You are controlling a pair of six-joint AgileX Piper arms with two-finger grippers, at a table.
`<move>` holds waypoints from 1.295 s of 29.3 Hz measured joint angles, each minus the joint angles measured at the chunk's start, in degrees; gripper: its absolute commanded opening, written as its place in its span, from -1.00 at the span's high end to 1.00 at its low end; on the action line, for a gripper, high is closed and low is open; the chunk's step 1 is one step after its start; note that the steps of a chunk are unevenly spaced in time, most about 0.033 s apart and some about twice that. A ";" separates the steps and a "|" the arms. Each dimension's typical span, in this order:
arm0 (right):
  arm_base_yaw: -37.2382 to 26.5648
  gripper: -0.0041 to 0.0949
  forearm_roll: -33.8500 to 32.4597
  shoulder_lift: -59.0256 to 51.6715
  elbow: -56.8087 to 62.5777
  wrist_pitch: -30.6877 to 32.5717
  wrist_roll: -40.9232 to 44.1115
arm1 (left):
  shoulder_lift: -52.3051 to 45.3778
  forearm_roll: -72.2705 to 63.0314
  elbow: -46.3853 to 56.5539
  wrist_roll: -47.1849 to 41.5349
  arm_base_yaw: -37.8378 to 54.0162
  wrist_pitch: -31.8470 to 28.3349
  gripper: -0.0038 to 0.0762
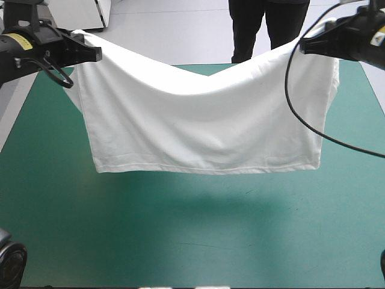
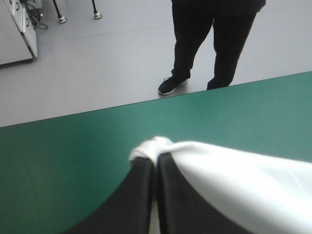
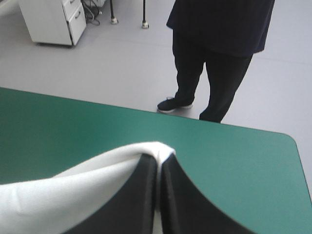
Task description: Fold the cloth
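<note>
Holds the T-shirt (image 1: 204, 120) up in the air over the far half of the counter (image 1: 180, 241), pulled wide like washing on a line. Sags a little in the middle, with the bottom hem straight and probably just off the counter; hard to be sure from above. Pinches one top corner with the left pincer (image 2: 156, 158), pressed nearly together on a small white bunch. Pinches the other top corner with the right pincer (image 3: 159, 158) the same way. Looks like the lift-and-spread step, with no fold made yet. Next, most likely: lower both pincers together, set the hem down first, then lay the rest flat. Needs even speed and an even pull.
</note>
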 measured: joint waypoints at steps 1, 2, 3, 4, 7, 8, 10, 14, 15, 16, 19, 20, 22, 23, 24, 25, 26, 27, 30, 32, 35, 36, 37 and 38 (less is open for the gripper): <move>0.00 0.94 0.00 1.56 0.00 -0.05 0.00 | 1.18 0.43 0.00 0.00 0.00 -0.31 0.96; 0.00 0.94 0.00 3.13 0.00 -0.24 -0.03 | 2.41 0.90 0.00 0.00 0.00 -1.04 0.96; 0.00 0.94 0.00 5.31 0.12 -1.18 -0.03 | 3.98 1.80 0.00 -0.13 0.00 -2.59 0.96; 0.00 0.94 0.00 7.44 0.12 -2.86 -0.03 | 6.09 2.43 0.00 -0.18 0.00 -4.53 0.96; 0.00 0.94 -1.18 11.23 0.12 -7.55 0.24 | 9.81 3.05 0.06 -0.18 0.00 -8.90 0.96; 0.00 0.94 -1.51 12.38 0.12 -9.36 0.52 | 11.03 3.13 0.11 -0.18 0.00 -10.49 0.96; 0.00 0.94 -2.24 14.44 -0.51 -11.22 0.84 | 13.02 3.19 0.18 -0.18 0.00 -13.30 0.96; 0.00 0.94 -3.54 17.32 -2.58 -12.51 0.96 | 15.87 3.19 0.28 -0.18 0.00 -18.35 0.96; 0.00 0.94 -3.64 17.84 -2.88 -12.37 0.96 | 16.23 3.19 0.28 -0.18 0.00 -19.03 0.96; 0.00 0.94 -3.72 18.21 -3.01 -12.12 0.96 | 16.51 3.13 0.28 -0.18 0.00 -19.40 0.96; 0.00 0.94 -3.58 19.89 -3.21 -9.10 1.65 | 17.10 3.03 0.28 -0.18 0.00 -17.54 0.96; 0.00 0.94 -3.27 20.55 -3.21 -7.52 1.98 | 17.37 3.03 0.28 -0.18 0.00 -15.70 0.96; 0.00 0.94 -2.41 21.85 -3.21 -3.87 2.35 | 18.29 3.23 0.28 -0.18 0.00 -10.91 0.96; 0.00 0.94 -1.94 22.66 -3.10 -1.55 2.61 | 18.93 3.51 0.28 -0.18 0.00 -7.85 0.96; 0.00 0.94 -1.36 23.10 -2.45 -0.70 2.89 | 19.74 3.74 0.28 -0.27 0.00 -5.00 0.96; 0.00 0.94 -0.80 23.33 -1.46 -0.20 3.11 | 20.36 3.99 0.40 -0.64 0.00 -2.73 0.96; 0.00 0.94 0.10 23.46 0.68 -0.04 3.17 | 21.04 4.30 0.93 -0.92 0.00 -1.34 0.96; 0.00 0.94 0.69 23.46 2.53 -0.04 3.21 | 21.52 4.65 2.02 -1.41 0.00 -0.65 0.96; 0.00 0.94 2.51 22.17 11.66 -0.04 3.39 | 21.20 4.81 8.56 -2.60 0.00 -0.28 0.96; 0.00 0.94 3.00 20.08 20.35 -0.17 3.59 | 19.23 4.82 16.82 -3.40 0.00 -0.50 0.96; 0.00 0.94 3.48 15.42 34.60 -2.12 3.69 | 13.89 4.35 31.75 -4.97 0.00 -3.40 0.96; 0.00 0.94 3.90 13.94 38.20 -3.00 3.78 | 11.43 3.78 36.93 -5.24 0.00 -5.16 0.96; 0.00 0.94 4.38 12.12 42.54 -4.16 3.78 | 8.89 3.21 41.69 -5.46 0.00 -6.85 0.96; 0.00 0.94 4.85 10.32 46.60 -5.19 3.78 | 6.87 2.89 45.08 -5.69 0.00 -8.07 0.96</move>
